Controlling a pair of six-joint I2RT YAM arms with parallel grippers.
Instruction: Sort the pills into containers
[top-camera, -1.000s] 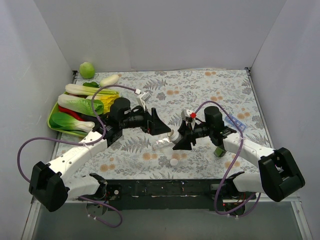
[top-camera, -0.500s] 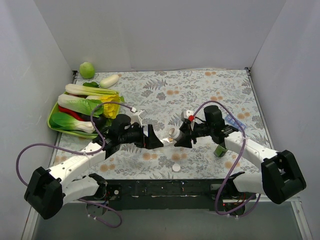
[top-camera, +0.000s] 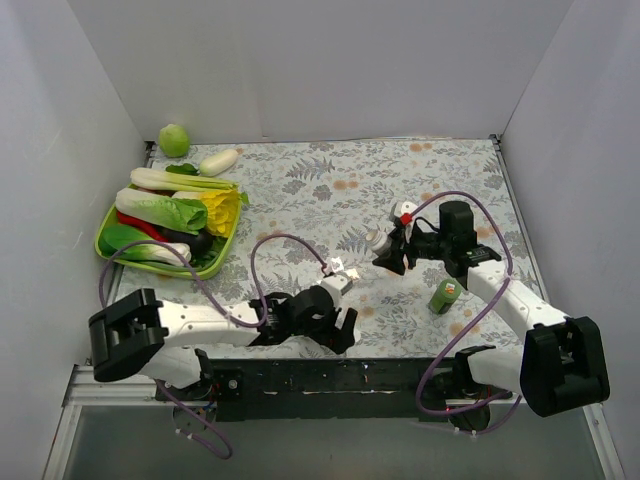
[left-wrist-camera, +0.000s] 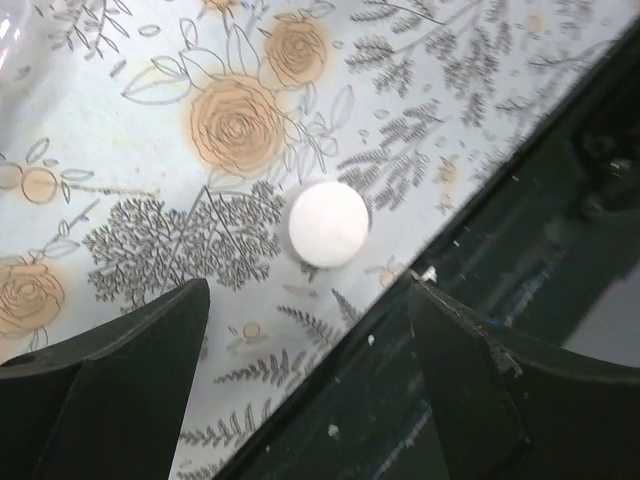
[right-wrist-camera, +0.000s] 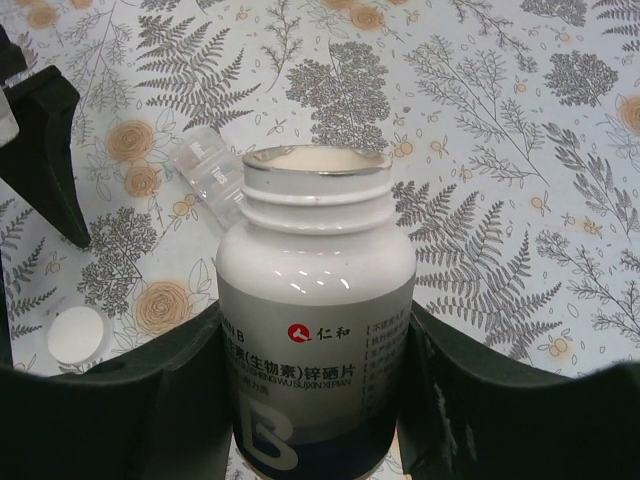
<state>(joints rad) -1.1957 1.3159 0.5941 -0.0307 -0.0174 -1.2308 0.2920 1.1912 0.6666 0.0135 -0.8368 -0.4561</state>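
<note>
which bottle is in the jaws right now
The white bottle, uncapped, held between the jaws of the right gripper. The green bottle sits apart, ungripped.

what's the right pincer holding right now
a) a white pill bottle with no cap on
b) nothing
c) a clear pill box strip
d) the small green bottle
a: in the right wrist view the right pincer is clamped on both sides of a white bottle whose mouth is open, while the small green bottle stands apart on the table.
</note>
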